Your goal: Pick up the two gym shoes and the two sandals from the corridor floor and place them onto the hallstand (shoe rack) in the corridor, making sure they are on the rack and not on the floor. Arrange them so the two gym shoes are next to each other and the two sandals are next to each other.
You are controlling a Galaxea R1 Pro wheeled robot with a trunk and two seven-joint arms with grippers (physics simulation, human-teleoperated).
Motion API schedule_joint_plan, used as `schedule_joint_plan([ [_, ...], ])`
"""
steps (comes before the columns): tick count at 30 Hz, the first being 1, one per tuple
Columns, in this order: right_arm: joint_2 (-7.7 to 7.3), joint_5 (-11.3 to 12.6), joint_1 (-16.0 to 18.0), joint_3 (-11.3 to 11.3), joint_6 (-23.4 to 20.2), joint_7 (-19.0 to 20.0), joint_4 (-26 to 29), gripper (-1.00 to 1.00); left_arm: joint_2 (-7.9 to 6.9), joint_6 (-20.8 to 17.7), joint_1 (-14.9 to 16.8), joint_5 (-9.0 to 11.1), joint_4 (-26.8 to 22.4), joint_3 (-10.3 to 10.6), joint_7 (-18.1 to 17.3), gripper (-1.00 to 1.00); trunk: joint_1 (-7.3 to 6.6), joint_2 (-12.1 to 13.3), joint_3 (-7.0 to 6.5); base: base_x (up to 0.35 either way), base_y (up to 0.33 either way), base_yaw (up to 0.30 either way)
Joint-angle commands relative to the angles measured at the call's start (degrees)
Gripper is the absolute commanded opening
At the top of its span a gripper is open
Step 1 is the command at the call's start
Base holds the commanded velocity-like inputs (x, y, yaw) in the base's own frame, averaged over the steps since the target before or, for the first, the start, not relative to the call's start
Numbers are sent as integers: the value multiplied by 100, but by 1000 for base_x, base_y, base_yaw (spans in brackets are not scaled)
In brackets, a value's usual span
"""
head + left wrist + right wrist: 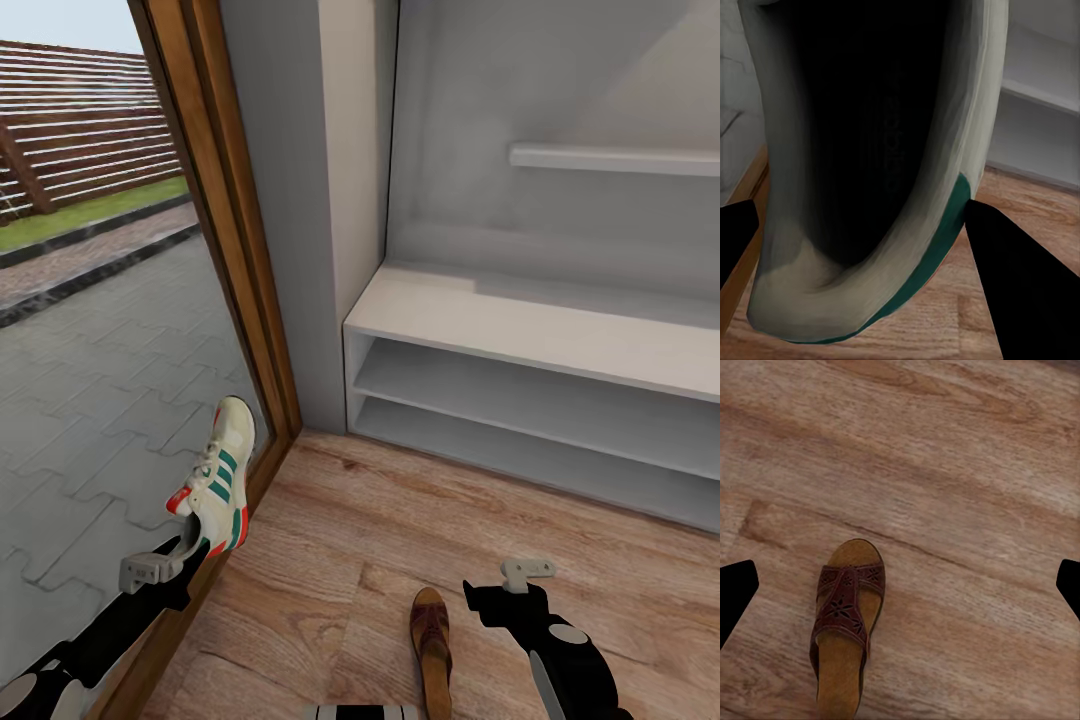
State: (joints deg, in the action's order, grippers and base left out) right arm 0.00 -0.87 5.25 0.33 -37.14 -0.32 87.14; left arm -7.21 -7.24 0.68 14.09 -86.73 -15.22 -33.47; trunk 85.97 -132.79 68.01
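Left gripper (185,555) clamps gym shoe (218,480) by its heel, aloft near doorframe | right gripper (530,575) wide over sandal (432,640) | I'd swing toe-first onto hallstand (520,325), level.

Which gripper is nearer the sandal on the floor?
Right. The right gripper hangs open just beside the sandal, above the floor. The left gripper is farther off by the window, holding a gym shoe.
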Motion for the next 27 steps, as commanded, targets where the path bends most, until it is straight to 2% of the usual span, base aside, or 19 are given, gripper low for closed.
schedule_joint_plan([
  [1,0,-9,2,3,-31,-3,6,100,0,-58,3,59,-2,-7,-33,-100,-1,-2,4,-4,3,0],
  [10,0,-9,2,5,-31,-3,5,100,0,-58,3,59,-1,-7,-29,-100,-1,-2,4,-1,78,-7],
  [19,0,-9,2,4,-31,-3,6,100,0,-58,3,59,-5,-7,-32,-100,-1,-2,0,0,97,-209],
  [27,0,-9,2,2,-31,-3,7,100,0,-58,3,59,-6,-7,-33,-100,-1,-2,-2,0,23,-46],
])
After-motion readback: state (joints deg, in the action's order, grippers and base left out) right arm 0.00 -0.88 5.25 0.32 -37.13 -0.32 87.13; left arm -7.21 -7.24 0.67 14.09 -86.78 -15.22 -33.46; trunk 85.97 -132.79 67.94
